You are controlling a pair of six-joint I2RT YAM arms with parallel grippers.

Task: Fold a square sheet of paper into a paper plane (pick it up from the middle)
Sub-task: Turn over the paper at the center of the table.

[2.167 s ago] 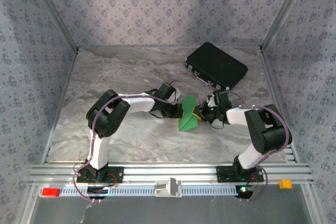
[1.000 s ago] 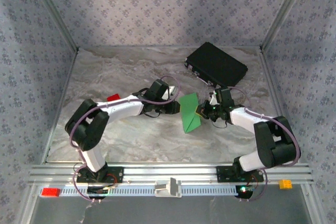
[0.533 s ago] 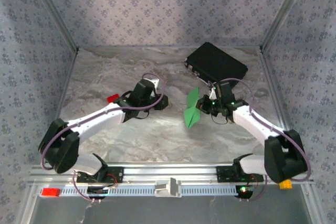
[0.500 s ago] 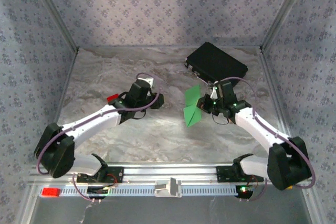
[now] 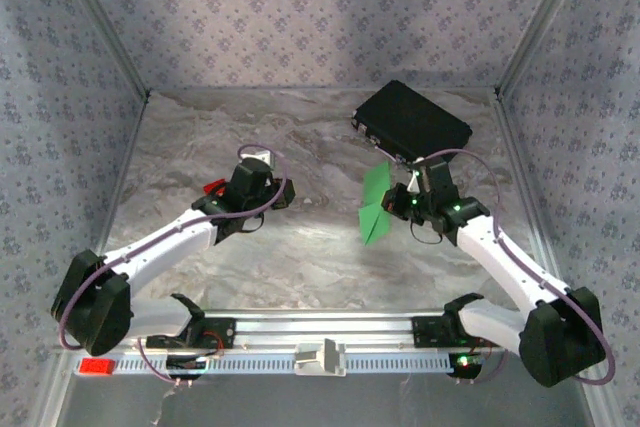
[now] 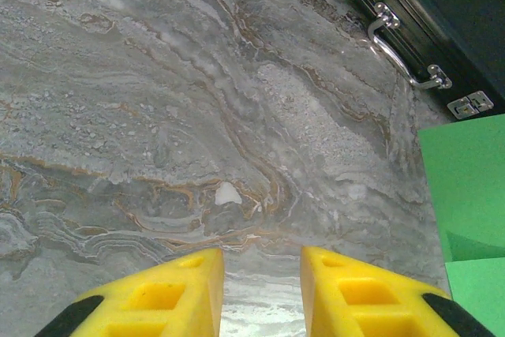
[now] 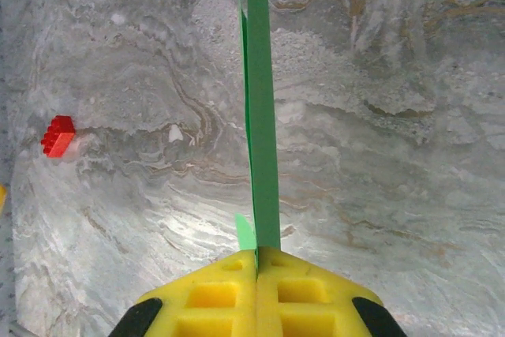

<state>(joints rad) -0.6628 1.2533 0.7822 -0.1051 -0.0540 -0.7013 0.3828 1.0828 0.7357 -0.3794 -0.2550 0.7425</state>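
Green paper (image 5: 375, 205), part-folded, is held clear of the table (image 5: 200, 137), right of centre, by the right gripper (image 5: 396, 209).
The right wrist view shows it edge-on and upright, pinched between fully closed jaws. The top view shows its broad face, just near of the black case (image 5: 412, 124). In the left wrist view it lies at the right edge, apart from the left gripper (image 6: 260, 262), whose jaws are slightly parted and empty. A red block (image 7: 57, 135) sits well to the left.

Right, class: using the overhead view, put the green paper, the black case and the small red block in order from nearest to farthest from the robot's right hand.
1. The green paper: pinched in the right hand, on its left side.
2. The black case: just behind it, toward the back wall.
3. The red block: far off to the left.
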